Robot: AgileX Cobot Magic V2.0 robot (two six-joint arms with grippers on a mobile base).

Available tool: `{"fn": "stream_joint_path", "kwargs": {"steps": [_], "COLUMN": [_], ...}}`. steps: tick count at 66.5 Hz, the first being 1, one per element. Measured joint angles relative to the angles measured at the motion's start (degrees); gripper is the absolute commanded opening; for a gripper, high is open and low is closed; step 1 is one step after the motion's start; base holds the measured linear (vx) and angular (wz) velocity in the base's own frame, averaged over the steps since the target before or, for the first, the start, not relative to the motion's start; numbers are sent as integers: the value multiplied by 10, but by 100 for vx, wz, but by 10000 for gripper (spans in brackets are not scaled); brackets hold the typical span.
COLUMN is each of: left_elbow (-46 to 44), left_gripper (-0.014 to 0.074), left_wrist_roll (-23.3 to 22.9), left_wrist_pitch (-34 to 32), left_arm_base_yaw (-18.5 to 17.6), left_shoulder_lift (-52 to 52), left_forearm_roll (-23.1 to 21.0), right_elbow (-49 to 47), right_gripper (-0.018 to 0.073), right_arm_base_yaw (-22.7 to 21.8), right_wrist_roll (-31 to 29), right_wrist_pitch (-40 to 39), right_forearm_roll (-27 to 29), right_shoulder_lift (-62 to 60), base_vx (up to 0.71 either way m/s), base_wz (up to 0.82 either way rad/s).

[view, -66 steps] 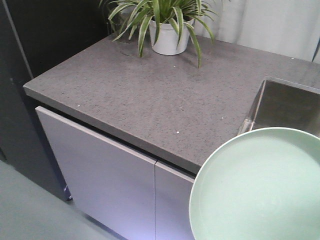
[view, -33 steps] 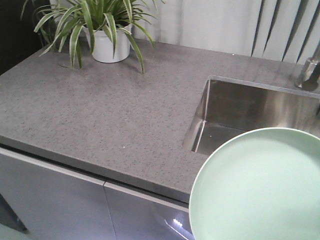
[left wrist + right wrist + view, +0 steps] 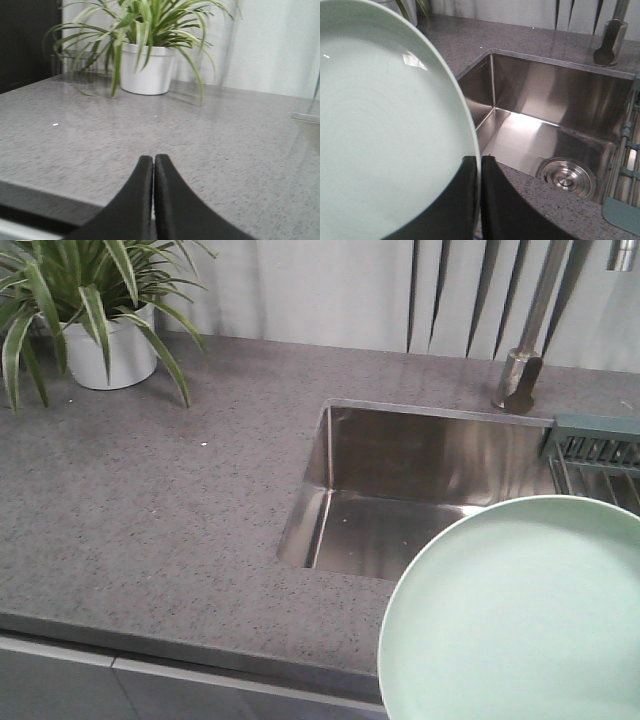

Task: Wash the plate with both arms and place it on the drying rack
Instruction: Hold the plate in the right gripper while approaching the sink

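The pale mint-green plate fills the lower right of the front view, held in the air in front of the counter's edge. In the right wrist view the plate covers the left half, and my right gripper is shut on its rim, one black finger on each side. My left gripper is shut with nothing in it, hovering in front of the grey counter. The drying rack shows its grey-teal end and steel rods at the far right, over the sink's right side.
A steel sink basin is set into the grey stone counter, with its drain at the bottom. A steel tap rises behind it. A potted plant stands at the back left.
The front view has swung rightwards along the counter: the plant slid to the left, and the sink, tap and drying rack came into sight. The plate keeps its place in the frame.
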Motion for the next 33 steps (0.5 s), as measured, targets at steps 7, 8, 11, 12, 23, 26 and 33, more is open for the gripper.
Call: {"fn": "stream_joint_path", "kwargs": {"steps": [7, 8, 11, 12, 23, 26, 33], "left_elbow": [0, 0, 0, 0, 0, 0, 0], "left_gripper": [-6, -6, -6, -6, -6, -6, -6], "left_wrist_roll": [0, 0, 0, 0, 0, 0, 0], "left_wrist_pitch": [0, 0, 0, 0, 0, 0, 0], "left_arm_base_yaw": [0, 0, 0, 0, 0, 0, 0], "left_shoulder_lift": [0, 0, 0, 0, 0, 0, 0], "left_forearm_roll": [0, 0, 0, 0, 0, 0, 0], "right_elbow": [0, 0, 0, 0, 0, 0, 0], "right_gripper": [-5, -5, -5, -5, -5, -5, -5], "right_arm_base_yaw": [0, 0, 0, 0, 0, 0, 0], "right_wrist_roll": [0, 0, 0, 0, 0, 0, 0], "right_wrist_pitch": [0, 0, 0, 0, 0, 0, 0], "right_forearm_roll": [0, 0, 0, 0, 0, 0, 0], "right_shoulder_lift": [0, 0, 0, 0, 0, 0, 0], "base_vx": [8, 8, 8, 7, 7, 6, 6], "base_wz": [-31, -29, -28, -27, -22, -17, -14]}}
